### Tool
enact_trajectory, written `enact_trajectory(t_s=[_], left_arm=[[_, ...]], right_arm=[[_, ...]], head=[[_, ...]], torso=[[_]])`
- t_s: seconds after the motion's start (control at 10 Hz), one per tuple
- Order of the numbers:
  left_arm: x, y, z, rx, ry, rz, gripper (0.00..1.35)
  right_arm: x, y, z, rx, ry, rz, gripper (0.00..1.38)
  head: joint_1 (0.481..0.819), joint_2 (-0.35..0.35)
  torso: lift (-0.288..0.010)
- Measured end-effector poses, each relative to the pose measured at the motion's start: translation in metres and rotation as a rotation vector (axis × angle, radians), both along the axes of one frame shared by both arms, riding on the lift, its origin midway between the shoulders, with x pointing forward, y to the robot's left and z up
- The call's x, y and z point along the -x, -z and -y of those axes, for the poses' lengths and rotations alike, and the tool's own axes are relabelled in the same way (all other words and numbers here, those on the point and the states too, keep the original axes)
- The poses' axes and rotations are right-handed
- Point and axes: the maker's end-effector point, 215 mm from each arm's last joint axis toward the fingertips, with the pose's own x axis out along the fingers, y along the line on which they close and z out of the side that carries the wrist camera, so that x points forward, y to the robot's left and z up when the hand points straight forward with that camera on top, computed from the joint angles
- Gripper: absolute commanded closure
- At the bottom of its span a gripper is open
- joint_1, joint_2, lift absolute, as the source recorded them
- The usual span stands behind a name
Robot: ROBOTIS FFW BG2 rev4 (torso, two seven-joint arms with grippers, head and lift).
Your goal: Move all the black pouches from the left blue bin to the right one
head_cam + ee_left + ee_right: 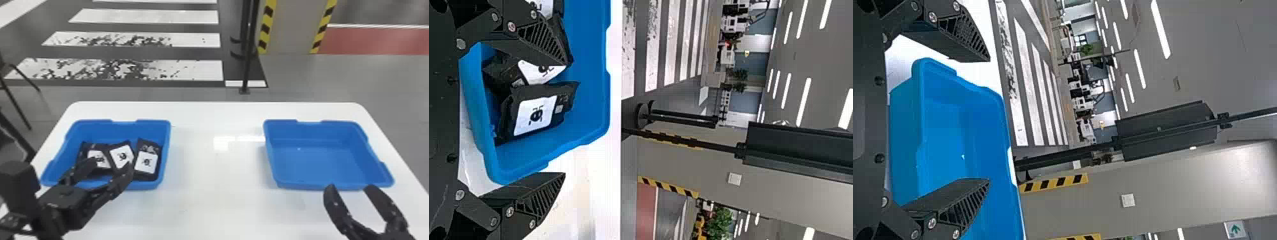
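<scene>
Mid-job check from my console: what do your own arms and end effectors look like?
The left end effector and right end effector look alike: matte black, each with two tapering fingers, ribbed along the side near the tips, and round silvery screws at the joints. A boxy black housing shows on the left arm.

Left bin and right bin placed well apart on table; three pouches laid side by side in left bin (one near its right wall); pole set beyond far edge.
</scene>
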Motion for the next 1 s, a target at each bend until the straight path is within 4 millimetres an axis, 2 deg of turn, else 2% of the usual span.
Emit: enact_trajectory(t_s=[0.4, 0.7, 1.0], left_arm=[[-0.034, 0.033, -0.009, 0.012, 0.002, -0.106, 0.27], [-0.062, 0.048, 0.0, 0.023, 0.044, -0.167, 0.27], [-0.067, 0.065, -0.005, 0.017, 0.031, -0.266, 0.27]], right_arm=[[-0.003, -0.002, -0.01, -0.006, -0.018, 0.005, 0.17], [-0.004, -0.003, -0.011, 0.002, -0.02, 0.007, 0.17], [-0.004, -0.002, -0.01, -0.004, -0.018, 0.006, 0.17]], head=[[0.695, 0.027], [0.695, 0.013], [0.695, 0.019]], torso=[[-0.14], [-0.14], [-0.14]])
